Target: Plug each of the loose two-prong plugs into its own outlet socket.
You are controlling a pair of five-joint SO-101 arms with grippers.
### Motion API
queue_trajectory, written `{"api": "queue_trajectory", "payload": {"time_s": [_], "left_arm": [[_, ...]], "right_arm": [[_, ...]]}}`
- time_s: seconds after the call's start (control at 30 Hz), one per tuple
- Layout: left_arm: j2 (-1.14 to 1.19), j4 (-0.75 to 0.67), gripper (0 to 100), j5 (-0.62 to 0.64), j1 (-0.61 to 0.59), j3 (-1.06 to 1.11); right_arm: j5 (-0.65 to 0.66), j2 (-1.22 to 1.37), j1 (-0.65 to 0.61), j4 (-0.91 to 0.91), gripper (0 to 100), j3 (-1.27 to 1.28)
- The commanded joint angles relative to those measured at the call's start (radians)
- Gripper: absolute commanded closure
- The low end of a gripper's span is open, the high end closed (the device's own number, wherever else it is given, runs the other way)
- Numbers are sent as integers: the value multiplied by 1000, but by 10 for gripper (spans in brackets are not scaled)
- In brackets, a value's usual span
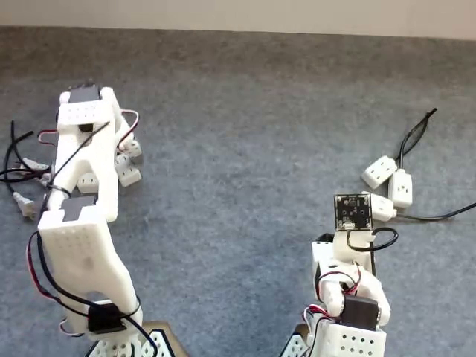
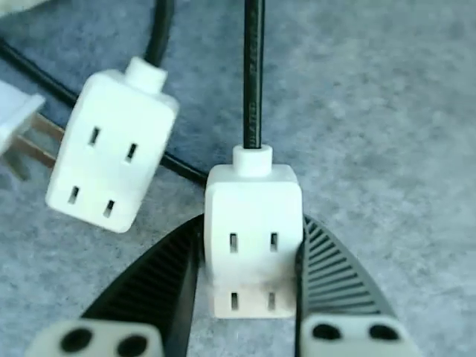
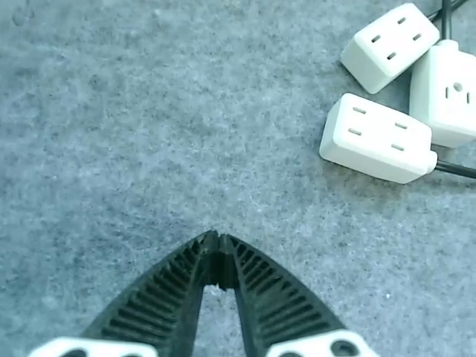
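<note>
My left gripper is shut on a white outlet socket, with a black finger pressed on each side and its black cord running away. A second white socket lies beside it on the carpet, and the prongs of a loose two-prong plug poke in past that. From above, this gripper sits at the far left among sockets, with a loose plug further left. My right gripper is shut on nothing over bare carpet. A white socket lies just beyond it.
Two more white sockets lie behind the near one, joined by black cords at the right of the table. Tangled black cords lie at the far left. Grey carpet spreads between the arms.
</note>
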Motion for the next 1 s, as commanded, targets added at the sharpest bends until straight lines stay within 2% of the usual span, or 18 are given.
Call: {"api": "queue_trajectory", "payload": {"time_s": [0.0, 0.13, 0.3, 0.47, 0.63, 0.87, 0.97], "left_arm": [[-10, 71, 994, -86, 114, -87], [-8, 94, 994, -167, 320, -96], [-5, 86, 994, -180, 556, -93], [35, 84, 994, -339, 713, -50], [209, 75, 994, -525, 716, -44], [298, 175, 987, -566, 650, -219], [298, 221, 916, -626, 654, -225]], "right_arm": [[-2, -10, 12, 2, 986, 147], [-2, -10, 8, 1, 986, 147], [-2, -10, 8, 1, 986, 147], [-2, -10, 10, 1, 986, 147], [-2, -10, 10, 1, 986, 147], [-2, -10, 10, 1, 985, 147], [-2, -10, 10, 1, 985, 147]]}}
